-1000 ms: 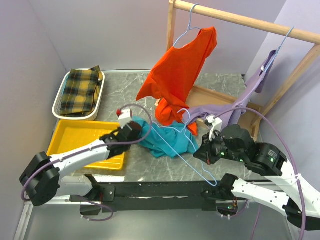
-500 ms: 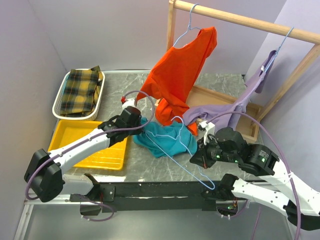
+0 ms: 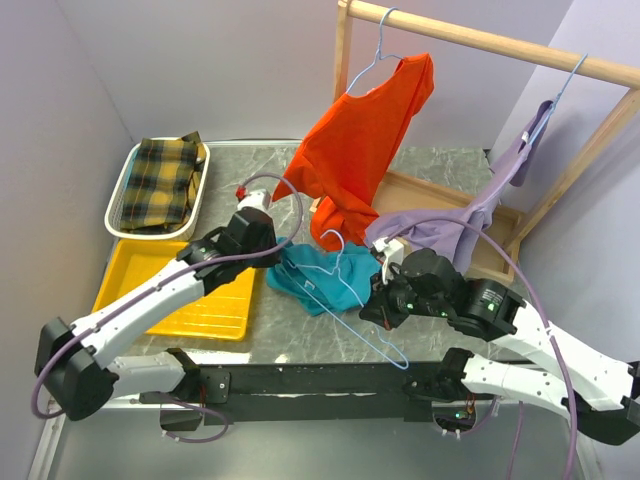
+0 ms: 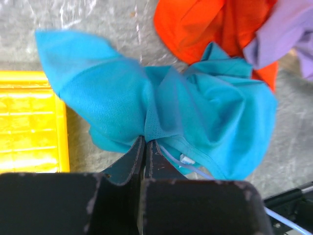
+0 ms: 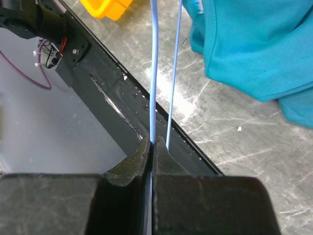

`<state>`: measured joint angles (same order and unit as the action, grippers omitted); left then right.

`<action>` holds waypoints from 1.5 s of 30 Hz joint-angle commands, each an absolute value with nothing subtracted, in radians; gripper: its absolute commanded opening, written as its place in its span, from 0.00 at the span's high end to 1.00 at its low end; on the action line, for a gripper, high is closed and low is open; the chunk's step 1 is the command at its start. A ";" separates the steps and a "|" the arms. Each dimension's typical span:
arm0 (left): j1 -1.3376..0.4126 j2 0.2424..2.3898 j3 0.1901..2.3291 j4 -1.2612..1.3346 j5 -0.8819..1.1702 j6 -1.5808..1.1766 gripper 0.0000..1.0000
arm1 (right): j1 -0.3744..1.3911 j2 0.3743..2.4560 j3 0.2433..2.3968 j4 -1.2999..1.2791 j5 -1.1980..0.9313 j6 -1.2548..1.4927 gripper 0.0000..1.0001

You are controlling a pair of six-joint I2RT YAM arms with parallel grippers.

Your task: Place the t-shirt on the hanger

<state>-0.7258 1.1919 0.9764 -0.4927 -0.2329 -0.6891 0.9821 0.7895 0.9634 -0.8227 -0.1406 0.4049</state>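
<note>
The teal t-shirt lies bunched on the marble table in the middle of the top view. It also shows in the left wrist view and in the right wrist view. My left gripper is shut on a fold of the t-shirt at its left edge. The pale-blue wire hanger is threaded partly into the t-shirt, one end sticking out over the table's front edge. My right gripper is shut on the hanger's wire.
An orange shirt and a lilac shirt hang from a wooden rack at the back right, their lower ends trailing on the table beside the teal one. A yellow tray and a white basket of plaid cloth lie left.
The left gripper has moved up and the right gripper has moved left. The hanger has gone with the right gripper, its left end now further into the t-shirt. The left gripper has drawn the t-shirt's edge up.
</note>
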 commanded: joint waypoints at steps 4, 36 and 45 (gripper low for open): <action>-0.723 1.126 1.060 -0.537 -0.175 -0.624 0.99 | 1.002 0.747 0.956 -0.692 -0.133 0.361 1.00; -0.891 0.781 0.965 -0.621 -0.236 -0.551 0.68 | 1.009 1.000 0.635 0.357 -0.367 0.379 1.00; -0.890 0.672 0.930 -0.621 -0.216 -0.520 0.49 | 1.029 1.104 0.643 0.403 -0.334 0.377 1.00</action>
